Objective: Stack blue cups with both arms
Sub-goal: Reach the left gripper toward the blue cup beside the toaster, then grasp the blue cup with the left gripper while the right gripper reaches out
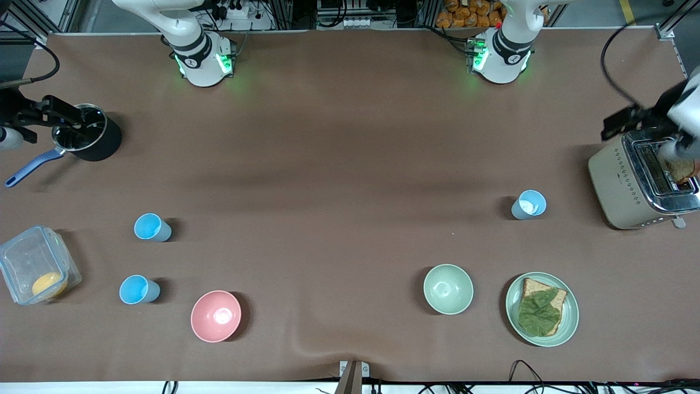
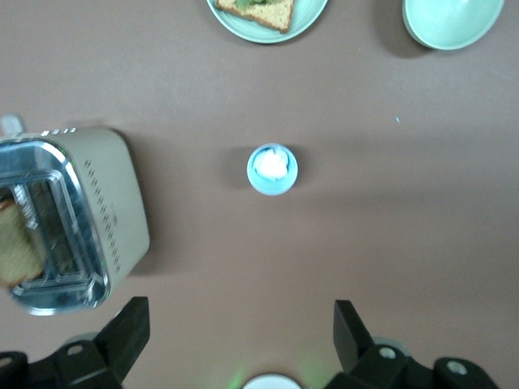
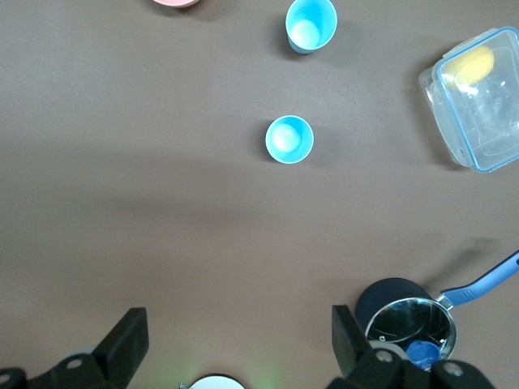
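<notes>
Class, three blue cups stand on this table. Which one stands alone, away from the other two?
The blue cup beside the toaster, toward the left arm's end of the table. The other two blue cups stand together toward the right arm's end, near the clear container.

Three blue cups [image 1: 152, 227] [image 1: 139, 289] [image 1: 529, 205], two bowls [image 1: 215, 316] [image 1: 448, 289]
</notes>
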`<state>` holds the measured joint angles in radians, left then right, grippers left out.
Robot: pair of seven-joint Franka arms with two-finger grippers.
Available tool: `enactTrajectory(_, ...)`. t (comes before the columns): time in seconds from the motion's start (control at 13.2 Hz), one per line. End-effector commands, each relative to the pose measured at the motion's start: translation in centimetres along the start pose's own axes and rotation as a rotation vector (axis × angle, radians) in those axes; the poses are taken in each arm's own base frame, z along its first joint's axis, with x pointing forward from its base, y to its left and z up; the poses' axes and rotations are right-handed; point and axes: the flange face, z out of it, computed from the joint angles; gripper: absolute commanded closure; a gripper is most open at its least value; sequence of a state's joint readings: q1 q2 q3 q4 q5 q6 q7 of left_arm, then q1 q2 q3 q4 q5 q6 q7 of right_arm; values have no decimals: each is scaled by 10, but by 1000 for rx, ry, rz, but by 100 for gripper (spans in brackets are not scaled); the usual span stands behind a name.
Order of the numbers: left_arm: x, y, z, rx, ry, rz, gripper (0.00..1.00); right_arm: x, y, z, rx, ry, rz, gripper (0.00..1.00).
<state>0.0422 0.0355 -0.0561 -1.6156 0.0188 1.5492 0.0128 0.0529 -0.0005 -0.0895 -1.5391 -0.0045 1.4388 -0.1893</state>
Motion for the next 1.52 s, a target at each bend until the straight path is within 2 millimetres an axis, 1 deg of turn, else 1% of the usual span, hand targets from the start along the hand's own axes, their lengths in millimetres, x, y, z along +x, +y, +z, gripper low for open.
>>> enactTrajectory(0.0, 11, -13, 74, 4, 31, -26, 0, 4, 5, 5, -22, -14, 4, 0)
enactTrajectory(0.08, 12, -12, 105, 2, 51, -25, 0, 8, 7, 6, -24, 5, 6, 0)
enactTrajectory(0.15, 12, -7, 132, 2, 68, -17, 0, 11, 9, 14, -20, -8, 9, 0)
enactTrajectory(0.23, 12, -8, 157, 1, 81, -20, 0, 9, 8, 23, -16, -39, 6, 0)
enactTrajectory(0.3, 11, -10, 177, 0, 92, -24, 0, 4, 8, 33, -5, -99, -3, 0)
enactTrajectory(0.38, 14, -17, 195, -3, 86, -37, 0, -2, 8, 46, 2, -174, -31, 0)
enactTrajectory(0.46, 18, -28, 215, -7, 62, -53, 0, -6, 14, 51, -36, -221, -67, 0)
enactTrajectory(0.53, 22, -35, 232, -10, 51, -63, 0, -10, 23, 52, -73, -255, -106, 0)
enactTrajectory(0.61, 25, -37, 247, -13, 46, -68, 0, -14, 36, 53, -72, -270, -129, 0)
enactTrajectory(0.68, 26, -37, 259, -15, 48, -67, 0, -16, 48, 54, -63, -273, -138, 0)
enactTrajectory(0.76, 27, -36, 270, -16, 51, -67, 0, -8, 53, 66, -44, -290, -139, 0)
enactTrajectory(0.91, 32, -36, 287, -19, 51, -66, 0, 9, 62, 97, -18, -348, -171, 0)
enactTrajectory(0.99, 33, -36, 294, -20, 54, -66, 0, 22, 72, 110, 6, -371, -154, 0)
enactTrajectory(1.06, 34, -35, 300, -21, 49, -65, 0, 32, 82, 129, 58, -409, -137, 0)
enactTrajectory(1.14, 35, -33, 306, -23, 40, -62, 4, 43, 85, 146, 115, -419, -129, 0)
enactTrajectory(1.21, 37, -31, 310, -23, 43, -57, 10, 49, 88, 148, 155, -398, -123, 0)
enactTrajectory(1.29, 37, -31, 315, -23, 44, -56, 14, 51, 92, 143, 179, -369, -115, 0)
enactTrajectory(1.37, 38, -31, 319, -24, 43, -56, 16, 52, 94, 142, 196, -352, -110, 0)
enactTrajectory(1.44, 38, -30, 325, -26, 35, -57, 20, 55, 91, 146, 212, -350, -111, 0)
